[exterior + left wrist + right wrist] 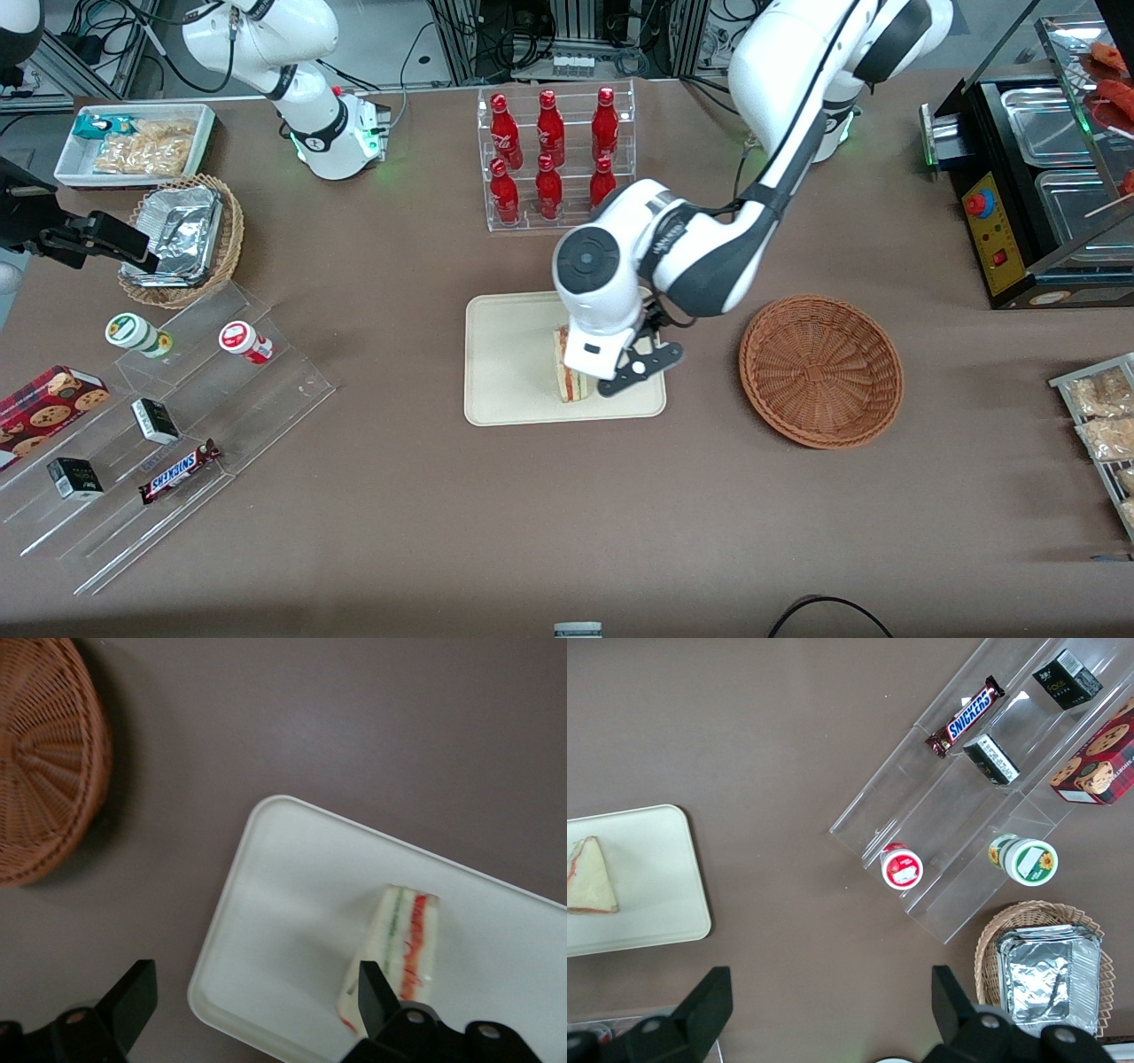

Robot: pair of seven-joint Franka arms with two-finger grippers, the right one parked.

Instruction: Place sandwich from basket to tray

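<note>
- Jaws spread wide, released; gripper (pixel 248 1005) well above tray (pixel 292 904).
- Sandwich (pixel 394 952): pale bread wedge, red and green layers, on tray.
- Basket (pixel 821 369) beside tray.

The one readable text is "SNICKERS", printed on the candy bar (pixel 180 471) in the lower left of the front view.

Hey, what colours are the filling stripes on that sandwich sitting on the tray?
Red and green between white bread on the sandwich, clearest in the left wrist view; the open gripper hovers above.
</note>
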